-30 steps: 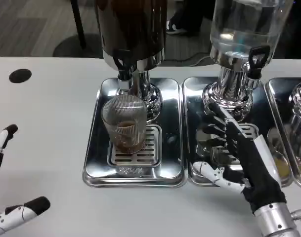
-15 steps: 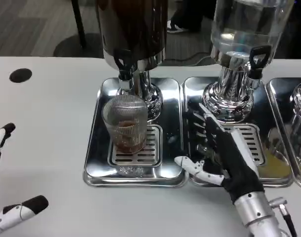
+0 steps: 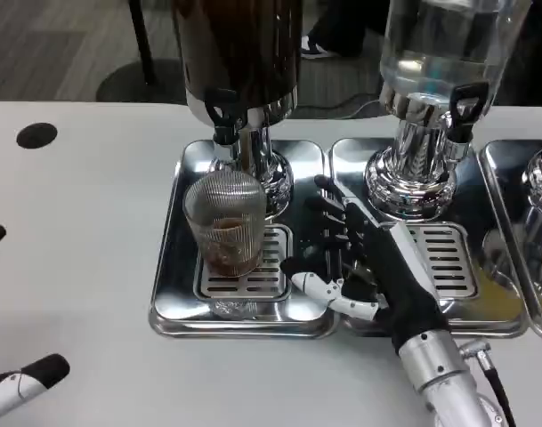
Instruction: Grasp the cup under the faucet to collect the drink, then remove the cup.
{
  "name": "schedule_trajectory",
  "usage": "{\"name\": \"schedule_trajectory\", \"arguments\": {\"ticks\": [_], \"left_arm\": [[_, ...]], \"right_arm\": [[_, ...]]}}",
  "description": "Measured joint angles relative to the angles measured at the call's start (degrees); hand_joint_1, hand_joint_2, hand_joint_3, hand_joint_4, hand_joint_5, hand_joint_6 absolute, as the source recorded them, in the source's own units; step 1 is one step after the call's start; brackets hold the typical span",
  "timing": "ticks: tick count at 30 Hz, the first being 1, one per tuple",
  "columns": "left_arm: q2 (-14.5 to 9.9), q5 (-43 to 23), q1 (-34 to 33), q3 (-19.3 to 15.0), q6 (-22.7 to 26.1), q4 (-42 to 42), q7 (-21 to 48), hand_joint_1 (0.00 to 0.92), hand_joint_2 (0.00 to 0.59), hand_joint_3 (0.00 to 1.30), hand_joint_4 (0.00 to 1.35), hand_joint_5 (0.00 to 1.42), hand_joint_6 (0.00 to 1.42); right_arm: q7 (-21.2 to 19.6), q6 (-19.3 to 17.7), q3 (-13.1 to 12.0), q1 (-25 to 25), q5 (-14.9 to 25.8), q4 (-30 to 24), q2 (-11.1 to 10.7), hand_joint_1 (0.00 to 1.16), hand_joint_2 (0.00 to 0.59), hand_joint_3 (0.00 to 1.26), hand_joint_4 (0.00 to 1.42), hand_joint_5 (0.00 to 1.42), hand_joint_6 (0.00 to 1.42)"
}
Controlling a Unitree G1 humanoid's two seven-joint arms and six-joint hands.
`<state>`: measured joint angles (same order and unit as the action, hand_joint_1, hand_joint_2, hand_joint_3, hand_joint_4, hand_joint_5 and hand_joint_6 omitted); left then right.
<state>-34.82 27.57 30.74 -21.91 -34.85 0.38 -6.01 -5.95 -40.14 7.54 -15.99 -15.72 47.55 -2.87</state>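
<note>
Right hand closing in on the cup, not holding it yet

My left hand (image 3: 21, 384) has drifted off toward the tabletop (image 3: 84, 222) edge, can't tell how its fingers sit. The cup (image 3: 224, 222) still stands on the drip tray (image 3: 244, 307) under the dark dispenser's faucet (image 3: 223, 114), some drink in it. My right hand (image 3: 368, 267) slid left from the next tray, fingers spread, gripping nothing, so I reckon the grab is next.

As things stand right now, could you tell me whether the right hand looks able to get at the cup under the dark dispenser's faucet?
Probably yes. The right hand is open beside the cup, to its right and apart from it, with only bare tray between them. The dispenser's column stands behind the cup, not in the way.
</note>
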Motion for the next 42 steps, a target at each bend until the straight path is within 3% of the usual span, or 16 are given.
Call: {"name": "schedule_trajectory", "arguments": {"ticks": [10,22,42], "left_arm": [[0.02,-0.38,0.84,-1.89,-0.45,-0.03,0.0,0.0,0.007,0.0,0.0,0.0,0.0],[0.4,-1.85,2.78,-3.72,-2.01,0.11,-0.01,0.0,0.007,0.0,0.0,0.0,0.0],[1.44,-2.48,3.97,-5.47,-3.13,0.58,-0.05,0.0,0.007,0.0,0.0,0.0,0.0]], "right_arm": [[-0.99,0.04,0.97,-2.5,-0.37,2.93,1.72,0.88,0.201,0.1,0.16,0.21,0.18],[-2.63,0.58,3.03,-7.06,-1.44,7.25,5.02,0.89,0.195,0.1,0.15,0.21,0.2],[-3.96,1.22,3.5,-11.22,-1.79,13.02,6.73,0.89,0.186,0.09,0.15,0.21,0.23]]}}
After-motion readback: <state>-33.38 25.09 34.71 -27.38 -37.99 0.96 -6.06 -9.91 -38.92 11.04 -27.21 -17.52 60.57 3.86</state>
